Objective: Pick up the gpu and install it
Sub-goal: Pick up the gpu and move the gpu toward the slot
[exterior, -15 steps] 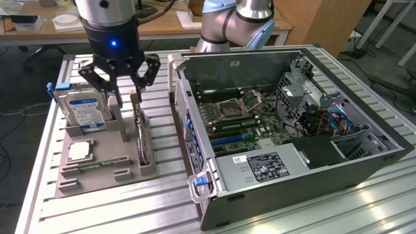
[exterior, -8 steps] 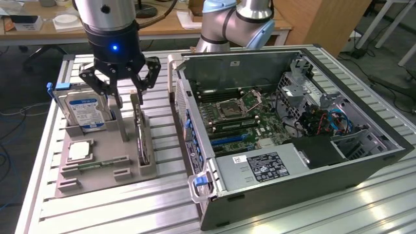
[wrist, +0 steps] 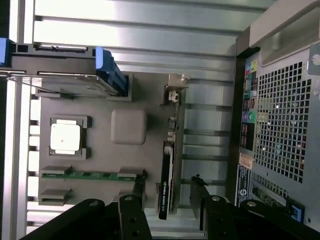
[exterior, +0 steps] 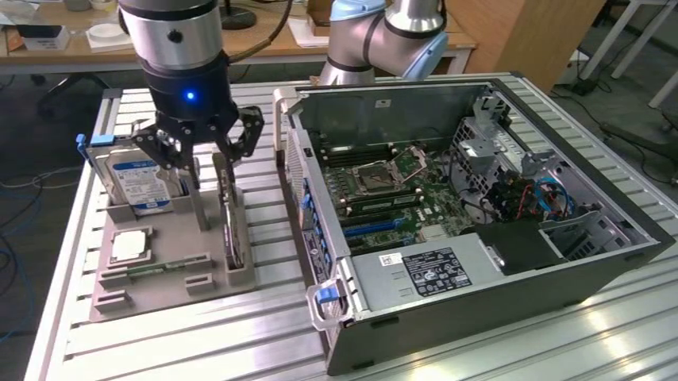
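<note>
You're at the pickup: your claw (exterior: pixel 208 161) hangs released over the gpu (exterior: pixel 230 226), standing on edge in the tray (exterior: pixel 127 295) beside the computer case (exterior: pixel 477 305); gripping calls for centring it between the fingers (wrist: pixel 205 212).

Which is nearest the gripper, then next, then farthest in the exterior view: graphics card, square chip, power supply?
1. Graphics card, on edge in the tray, just under the gripper.
2. Square chip, flat in the tray, toward the exterior view's left.
3. Power supply, inside the computer case, on the exterior view's right.
</note>
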You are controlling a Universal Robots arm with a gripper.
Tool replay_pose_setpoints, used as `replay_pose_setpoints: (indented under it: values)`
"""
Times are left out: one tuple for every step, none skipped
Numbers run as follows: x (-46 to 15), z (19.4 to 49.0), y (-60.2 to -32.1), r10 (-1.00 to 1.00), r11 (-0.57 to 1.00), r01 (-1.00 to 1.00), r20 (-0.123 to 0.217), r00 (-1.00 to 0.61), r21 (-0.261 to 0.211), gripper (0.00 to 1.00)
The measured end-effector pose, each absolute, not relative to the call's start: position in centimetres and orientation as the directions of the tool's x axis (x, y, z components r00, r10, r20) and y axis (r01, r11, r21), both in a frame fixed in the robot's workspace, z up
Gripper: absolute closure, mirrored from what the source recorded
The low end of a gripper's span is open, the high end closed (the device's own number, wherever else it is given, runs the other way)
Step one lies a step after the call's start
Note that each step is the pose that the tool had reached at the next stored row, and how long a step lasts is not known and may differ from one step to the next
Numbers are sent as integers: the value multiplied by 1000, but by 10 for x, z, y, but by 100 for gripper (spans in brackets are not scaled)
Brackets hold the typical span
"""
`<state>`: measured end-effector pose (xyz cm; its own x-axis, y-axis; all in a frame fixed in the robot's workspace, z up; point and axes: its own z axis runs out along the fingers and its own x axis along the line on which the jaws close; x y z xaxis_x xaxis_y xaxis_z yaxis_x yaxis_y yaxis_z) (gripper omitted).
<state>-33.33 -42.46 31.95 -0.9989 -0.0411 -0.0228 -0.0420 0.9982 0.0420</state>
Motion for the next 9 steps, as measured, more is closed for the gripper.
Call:
replay_pose_setpoints:
  values:
    - [-333,318,-425,-42,998,-43,-23,-999,42,51]
    - [-333,316,-425,-42,998,-43,-23,-999,42,51]
    - [-333,314,-426,-43,998,-44,-23,-999,42,51]
    - [-333,312,-426,-43,998,-44,-23,-999,42,51]
    - [-333,311,-427,-43,998,-44,-23,-999,42,51]
    - [-333,309,-427,-43,998,-44,-23,-999,42,51]
    - [-333,308,-427,-44,998,-44,-23,-999,42,51]
    - [-332,307,-427,-44,998,-45,-23,-999,42,51]
    - [-332,306,-427,-44,998,-44,-23,-999,42,51]
